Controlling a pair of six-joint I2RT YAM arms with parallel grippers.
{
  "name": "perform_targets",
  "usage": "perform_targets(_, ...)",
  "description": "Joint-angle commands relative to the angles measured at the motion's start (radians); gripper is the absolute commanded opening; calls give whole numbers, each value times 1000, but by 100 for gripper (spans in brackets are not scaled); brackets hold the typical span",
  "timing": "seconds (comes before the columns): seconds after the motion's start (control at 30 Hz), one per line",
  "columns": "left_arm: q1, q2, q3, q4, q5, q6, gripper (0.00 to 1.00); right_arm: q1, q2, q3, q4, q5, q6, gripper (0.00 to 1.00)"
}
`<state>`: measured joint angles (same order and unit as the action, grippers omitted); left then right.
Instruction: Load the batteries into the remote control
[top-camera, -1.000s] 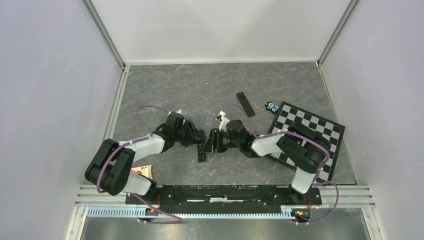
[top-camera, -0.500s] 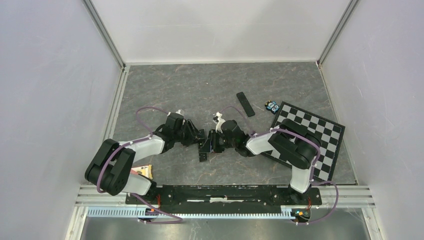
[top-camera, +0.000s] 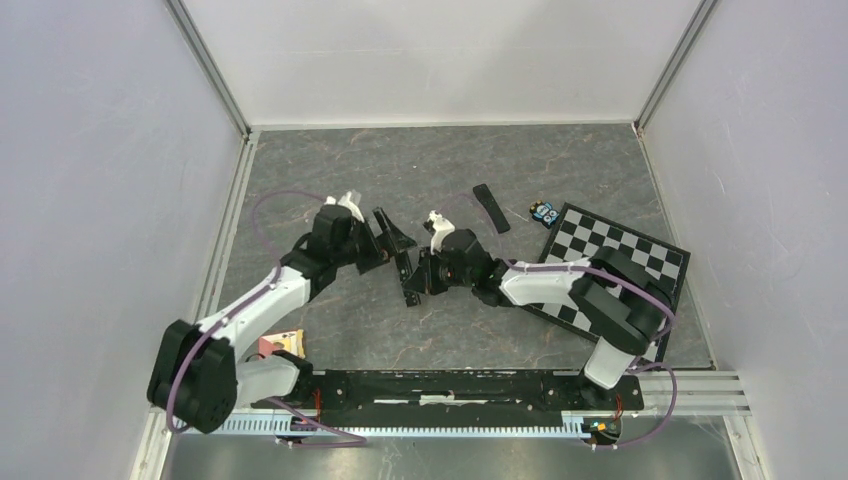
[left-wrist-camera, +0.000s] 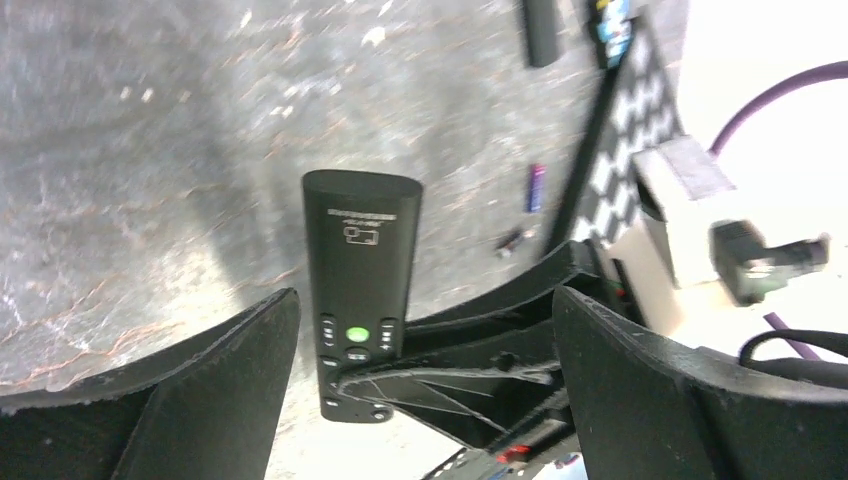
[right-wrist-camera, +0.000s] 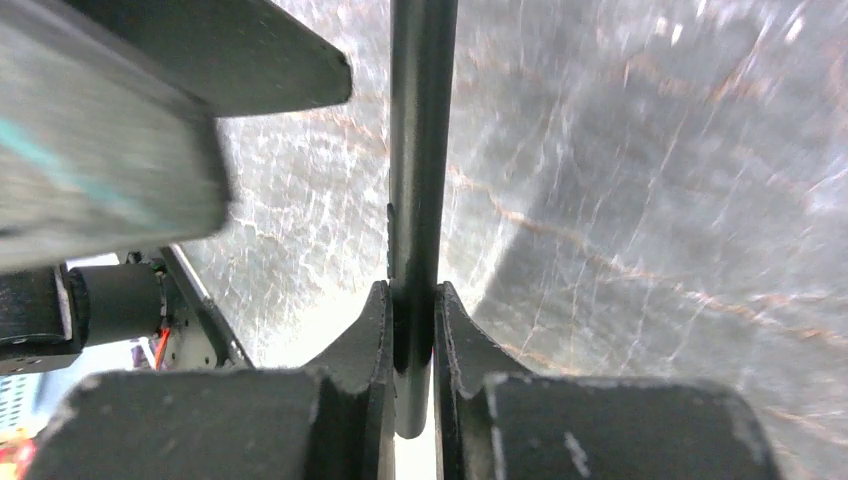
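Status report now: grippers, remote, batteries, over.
Left gripper open, off the remote control. Right gripper shut on remote control, edgewise. Two batteries loose on table by checkered mat.

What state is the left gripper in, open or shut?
Open: the left gripper has its fingers spread wide, while the right gripper pinches the remote.

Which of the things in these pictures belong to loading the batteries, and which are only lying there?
For the job: remote control, held in the right end effector; blue battery; dark battery; black cover.
Lying about: checkerboard; small orange item by the left arm's base.
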<state>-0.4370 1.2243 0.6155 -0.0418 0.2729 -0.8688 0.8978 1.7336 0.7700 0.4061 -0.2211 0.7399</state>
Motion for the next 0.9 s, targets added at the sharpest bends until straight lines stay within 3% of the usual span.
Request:
perform_targets(0.0,24,-109,138,-132,35,106,100,4,-113,93,-150,155,-251,0)
perform_targets(0.27,110,-184,227,-188,112,56,100,7,-260,49,-107,345,-680,0)
perform_targets(0.57,140,-204,231,-146,225,-47,100,16,-365,-145,290,566,-1179,0)
perform_targets(0.7,141,-199,207,-33,315,-130,100,19,-362,-140,328,530,-1348,0)
perform_targets(0.87,139,-162,208,-20,329,-141,100,31,-380,-137,367,389,-1435,0)
